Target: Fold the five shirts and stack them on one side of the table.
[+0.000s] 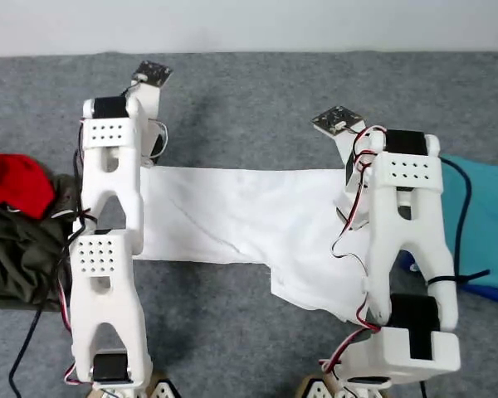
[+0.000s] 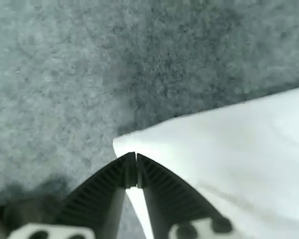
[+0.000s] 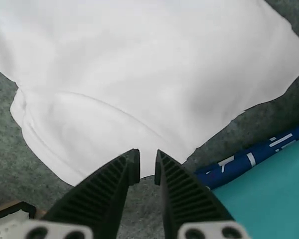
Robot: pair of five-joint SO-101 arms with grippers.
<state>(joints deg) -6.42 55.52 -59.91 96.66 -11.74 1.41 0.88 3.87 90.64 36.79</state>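
A white shirt (image 1: 249,215) lies spread flat across the middle of the grey table, with a flap hanging toward the front right. At its far left corner my left gripper (image 2: 135,159) is shut on the white shirt (image 2: 229,154), and the corner pokes out just past the fingertips. My right gripper (image 3: 147,167) hovers over the shirt's (image 3: 139,64) near right edge. Its fingers stand a narrow gap apart with nothing between them. In the high view the left arm (image 1: 112,166) covers the shirt's left edge and the right arm (image 1: 402,199) its right edge.
A red shirt (image 1: 12,182) lies on a crumpled olive one (image 1: 17,249) at the table's left side. A teal shirt (image 1: 485,215) and a dark blue one (image 1: 490,290) lie at the right, close to the right gripper (image 3: 249,159). Bare grey carpet runs along the back.
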